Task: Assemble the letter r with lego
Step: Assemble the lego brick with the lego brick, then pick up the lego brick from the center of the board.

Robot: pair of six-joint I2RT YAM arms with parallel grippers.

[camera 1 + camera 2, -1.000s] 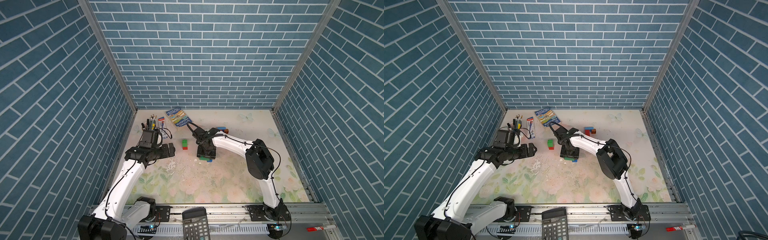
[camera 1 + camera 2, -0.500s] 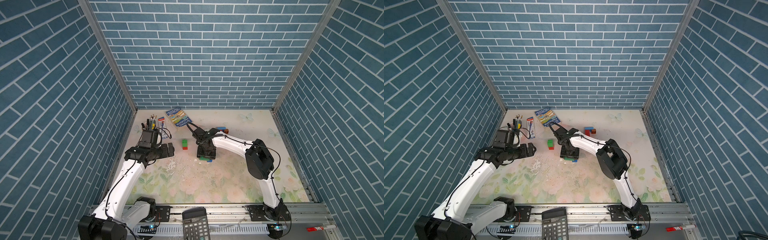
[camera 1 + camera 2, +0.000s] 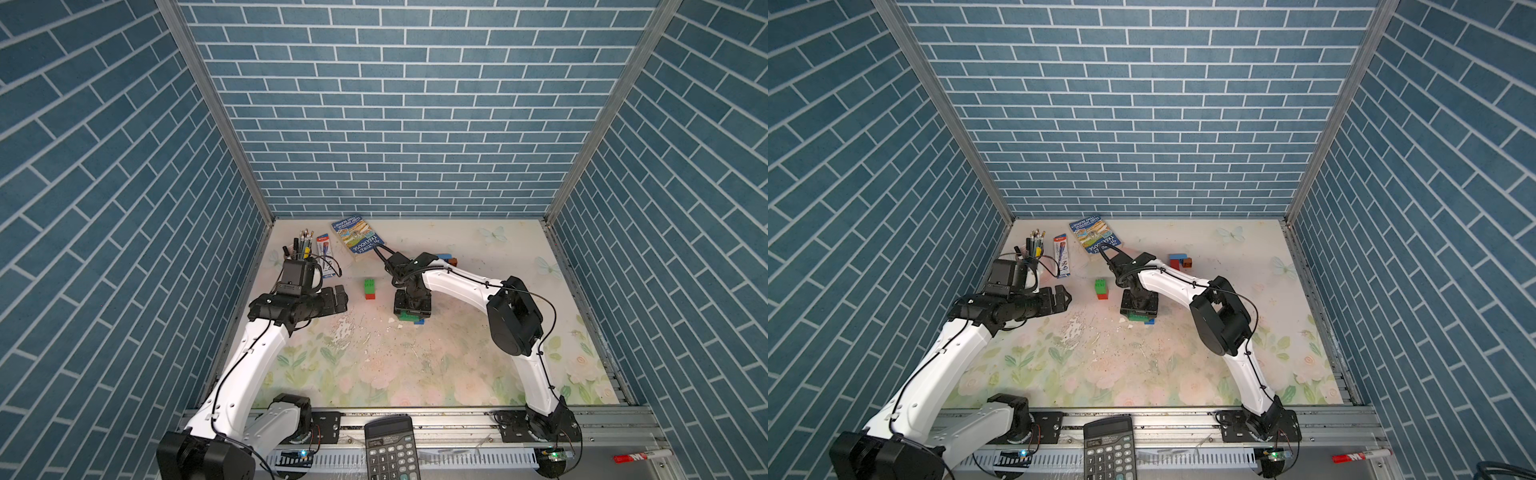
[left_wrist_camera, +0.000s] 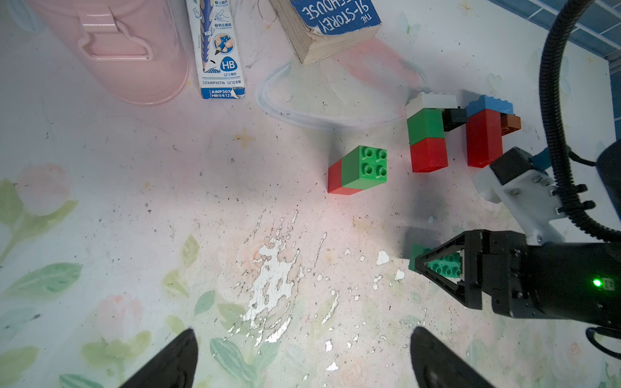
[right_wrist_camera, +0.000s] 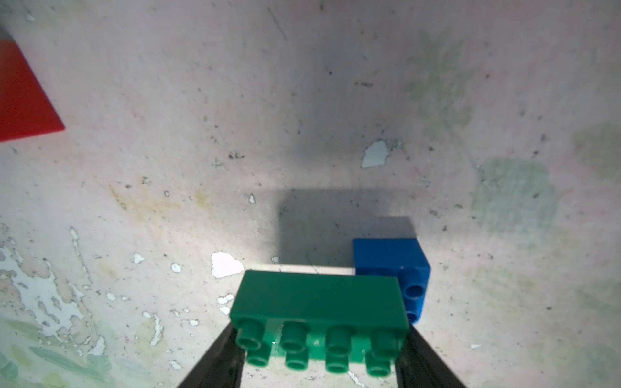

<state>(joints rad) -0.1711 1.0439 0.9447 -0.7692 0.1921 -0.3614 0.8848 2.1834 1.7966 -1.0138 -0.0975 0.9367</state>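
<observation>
My right gripper points down at mid-table, shut on a dark green oblong lego brick by its two short ends, low over the mat. A blue brick is joined under one end of it, sticking out. In both top views a green-on-red pair sits to the left of that gripper. The left wrist view also shows a white, green, red and black stack and a blue, red and brown stack. My left gripper hovers open and empty at the left.
A pink pencil cup, a pencil box and a book stand at the back left. A calculator and a red marker lie on the front rail. Worn, flaking patches mark the floral mat.
</observation>
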